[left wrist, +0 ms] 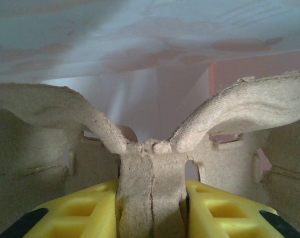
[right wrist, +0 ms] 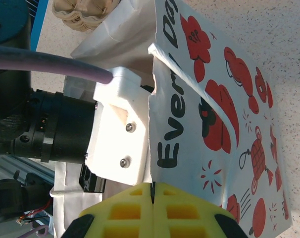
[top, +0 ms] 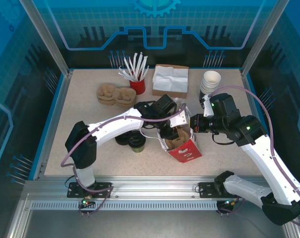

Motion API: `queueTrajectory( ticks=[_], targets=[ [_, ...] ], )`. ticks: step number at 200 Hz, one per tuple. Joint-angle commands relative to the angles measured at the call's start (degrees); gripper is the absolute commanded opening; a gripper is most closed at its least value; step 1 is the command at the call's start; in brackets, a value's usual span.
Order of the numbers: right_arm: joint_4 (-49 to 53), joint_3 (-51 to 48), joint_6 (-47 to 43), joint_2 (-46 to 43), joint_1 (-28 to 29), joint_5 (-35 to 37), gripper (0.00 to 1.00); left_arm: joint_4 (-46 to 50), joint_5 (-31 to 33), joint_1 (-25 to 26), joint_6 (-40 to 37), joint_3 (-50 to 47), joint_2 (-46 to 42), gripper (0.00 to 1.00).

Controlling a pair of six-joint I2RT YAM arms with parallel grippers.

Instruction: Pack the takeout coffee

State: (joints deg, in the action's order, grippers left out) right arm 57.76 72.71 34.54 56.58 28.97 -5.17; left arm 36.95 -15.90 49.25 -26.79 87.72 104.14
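The takeout coffee (top: 136, 143), a small olive-green cup with a black lid, stands on the table left of the red-and-white paper bag (top: 185, 148). My left gripper (top: 172, 131) reaches into the bag's mouth. In the left wrist view its yellow fingers (left wrist: 80, 208) are shut on the middle ridge of a brown pulp cup carrier (left wrist: 229, 114), with the bag's white inside (left wrist: 140, 89) behind it. My right gripper (top: 192, 124) is at the bag's right side, shut (right wrist: 152, 186) on the rim of the printed bag (right wrist: 214, 99).
Black lids (top: 124, 140) lie beside the coffee. At the back are more pulp carriers (top: 114, 94), a red cup of white sticks (top: 136, 84), a napkin box (top: 171, 79) and stacked white cups (top: 210, 82).
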Motion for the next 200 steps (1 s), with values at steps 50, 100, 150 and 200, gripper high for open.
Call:
queueTrajectory(
  ticks=[50,100,150,200],
  targets=[
    [-1.69,-0.73,0.52,-0.45,0.88,-0.22,0.0,-1.25,-1.77,0.58,-0.73,0.96,2.17,0.34],
    [-1.53,-0.55,0.61,-0.5,0.86,0.49,0.0,-3.48,-1.68,0.58,-0.38,0.17,1.42,0.34],
    [-0.71,-1.24,1.66,-1.46,0.6,3.8,0.0,-8.28,-2.68,0.19,0.92,-2.22,0.29,0.34],
    [-0.98,-1.87,2.41,-1.61,0.03,3.92,0.0,-11.62,-3.18,0.14,4.0,-2.56,1.71,0.34]
  ],
)
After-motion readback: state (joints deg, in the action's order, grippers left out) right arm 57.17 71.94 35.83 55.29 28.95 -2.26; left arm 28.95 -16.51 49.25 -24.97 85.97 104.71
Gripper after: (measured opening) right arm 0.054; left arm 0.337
